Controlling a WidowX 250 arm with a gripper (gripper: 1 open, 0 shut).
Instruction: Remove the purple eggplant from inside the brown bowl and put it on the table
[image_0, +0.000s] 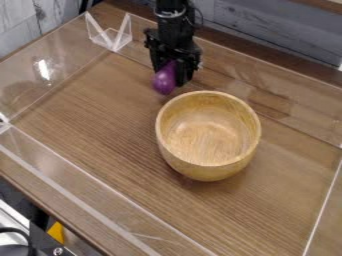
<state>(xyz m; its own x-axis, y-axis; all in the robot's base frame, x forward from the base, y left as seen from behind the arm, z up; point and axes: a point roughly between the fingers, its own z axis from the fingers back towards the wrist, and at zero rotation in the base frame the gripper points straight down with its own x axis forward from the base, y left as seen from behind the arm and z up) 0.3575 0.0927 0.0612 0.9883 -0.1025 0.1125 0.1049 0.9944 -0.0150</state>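
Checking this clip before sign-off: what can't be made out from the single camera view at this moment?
- Top of the purple eggplant: covered by the gripper.
- Whether the eggplant touches the table or hangs just above it: too small to tell.
- Fingers' contact on the eggplant: dark and blurred.
- Arm above the gripper: cut off by the top edge.
- Brown bowl: its near inside wall is hidden by its own rim.
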